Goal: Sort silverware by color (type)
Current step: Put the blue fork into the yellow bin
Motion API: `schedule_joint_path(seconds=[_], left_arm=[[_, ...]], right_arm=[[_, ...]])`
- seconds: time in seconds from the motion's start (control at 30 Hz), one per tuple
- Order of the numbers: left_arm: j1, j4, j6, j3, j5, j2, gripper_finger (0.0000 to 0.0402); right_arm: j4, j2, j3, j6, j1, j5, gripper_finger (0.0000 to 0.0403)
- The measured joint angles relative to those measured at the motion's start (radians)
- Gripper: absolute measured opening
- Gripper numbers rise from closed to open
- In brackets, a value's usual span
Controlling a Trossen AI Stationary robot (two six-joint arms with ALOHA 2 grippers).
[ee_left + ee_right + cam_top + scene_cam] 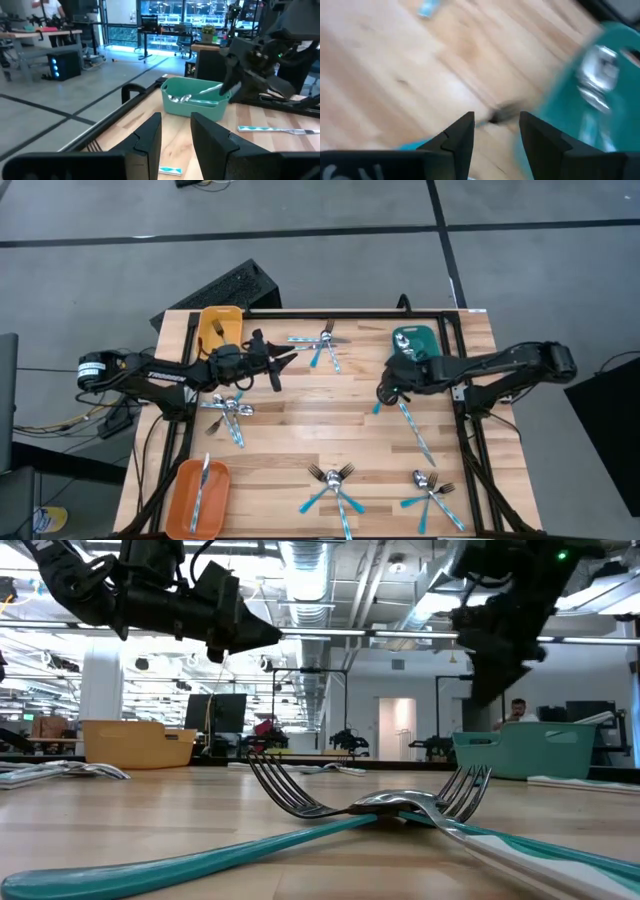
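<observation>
The silverware (pixel 333 485) lies in small crossed heaps on the wooden worktop (pixel 300 430): one heap near the far edge at the middle, one toward the left side, two along the near edge, and a knife (pixel 413 430) slanting across the right half with a fork beside it. Some pieces are already sorted: spoons show in the teal tray (pixel 415 340) at the far right corner, a fork in the yellow tray (pixel 218 328) at the far left corner, and a piece in the orange tray (pixel 198 495) at the near left corner.

These pieces look light and stiff, with thin handles and polished metal heads that should be slick. I would take one across the slim blue handle, about midway, where a pinch gets two flat sides (the heads are curved and would likely skate out). In the heaps the pieces lie over one another, so lifting one may drag its neighbours.

The right gripper (pixel 385 392) hangs just beside the teal tray, over the far end of the knife, jaws spread and nothing between them. The left gripper (pixel 285 363) hovers near the far-edge heap, jaws a little apart, holding nothing.

I can read no brand, label or writing anywhere.
</observation>
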Motion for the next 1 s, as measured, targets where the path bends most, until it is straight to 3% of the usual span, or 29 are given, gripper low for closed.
schedule_joint_path(seconds=[0.23,0.5,0.63,0.9,1.0], left_arm=[[-0.002,0.001,0.002,0.000,0.000,0.000,0.0091],[-0.011,-0.027,0.003,-0.004,-0.001,0.000,0.0091],[-0.024,-0.039,0.007,-0.004,0.000,0.000,0.0091],[-0.037,-0.045,0.024,-0.004,-0.042,0.000,0.0091],[-0.037,-0.044,0.037,-0.004,-0.042,0.000,0.0091]], right_arm=[[0.139,0.103,0.000,-0.101,0.042,-0.087,0.0147],[0.135,0.293,0.000,-0.114,0.077,-0.268,0.0095],[0.137,0.369,0.003,-0.113,0.071,-0.288,0.0069],[0.209,0.385,-0.002,-0.215,0.102,-0.366,0.0048],[0.239,0.347,0.015,-0.284,0.131,-0.497,0.0042]])
